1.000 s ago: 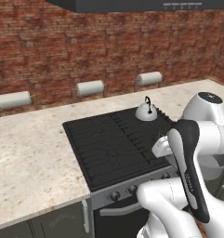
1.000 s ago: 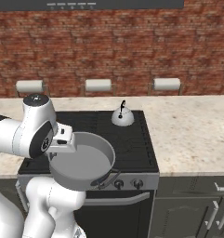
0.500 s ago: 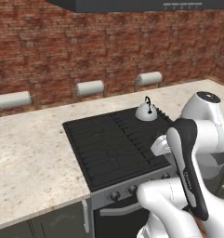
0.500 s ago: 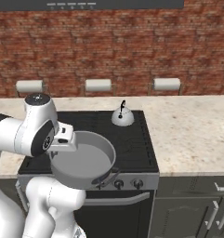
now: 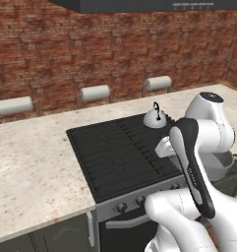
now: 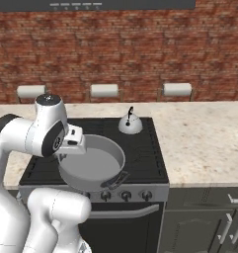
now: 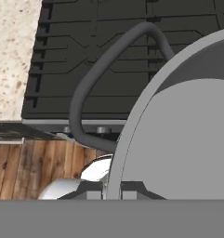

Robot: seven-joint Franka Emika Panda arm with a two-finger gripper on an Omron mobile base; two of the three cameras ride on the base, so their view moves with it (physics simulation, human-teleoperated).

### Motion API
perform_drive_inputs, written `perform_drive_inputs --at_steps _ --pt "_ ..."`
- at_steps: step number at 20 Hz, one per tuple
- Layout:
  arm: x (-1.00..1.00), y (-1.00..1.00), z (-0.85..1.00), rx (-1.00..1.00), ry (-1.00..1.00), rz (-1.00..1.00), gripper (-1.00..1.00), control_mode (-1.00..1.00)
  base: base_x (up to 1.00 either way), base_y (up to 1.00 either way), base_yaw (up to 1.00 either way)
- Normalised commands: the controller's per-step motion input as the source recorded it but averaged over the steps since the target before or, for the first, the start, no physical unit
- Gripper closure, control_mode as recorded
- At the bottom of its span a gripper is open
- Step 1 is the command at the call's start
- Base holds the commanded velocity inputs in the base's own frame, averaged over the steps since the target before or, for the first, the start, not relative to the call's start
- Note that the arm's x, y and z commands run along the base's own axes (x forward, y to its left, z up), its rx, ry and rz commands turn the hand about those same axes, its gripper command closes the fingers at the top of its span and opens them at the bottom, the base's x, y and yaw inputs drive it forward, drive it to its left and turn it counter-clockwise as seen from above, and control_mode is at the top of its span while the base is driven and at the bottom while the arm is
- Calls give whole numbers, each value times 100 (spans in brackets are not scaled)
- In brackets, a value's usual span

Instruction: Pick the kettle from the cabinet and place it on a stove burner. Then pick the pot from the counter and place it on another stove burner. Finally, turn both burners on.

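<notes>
Pot [image 6: 93, 163] held by rim in closed gripper [image 7: 112, 188], hanging at stove's front edge; kettle [image 6: 130, 123] at 1 o'clock, rear burner, apart.

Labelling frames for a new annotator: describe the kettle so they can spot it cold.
Find the black cooktop set into the beige counter below the brick wall. On its back right burner, as seen from the robot's side, sits the kettle: a small silvery dome with a thin black arched handle. The pot nearer the front is far wider, grey and open.
</notes>
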Motion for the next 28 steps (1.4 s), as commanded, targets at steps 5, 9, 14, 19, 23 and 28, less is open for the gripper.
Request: perform_drive_inputs --at_steps 5,9,14,19,23,28 --pt "41 -27 0 3 1 0 100 -100 0 0 0" --pt "29 -14 -3 0 0 0 100 -100 0 0 0" --pt "17 -4 -13 0 0 1 100 -100 0 0 0" --pt "25 -2 -16 0 0 1 100 -100 0 0 0" --pt "27 -1 -20 -2 0 0 100 -100 0 0 0" --pt "19 0 -22 -8 0 0 100 -100 0 0 0"
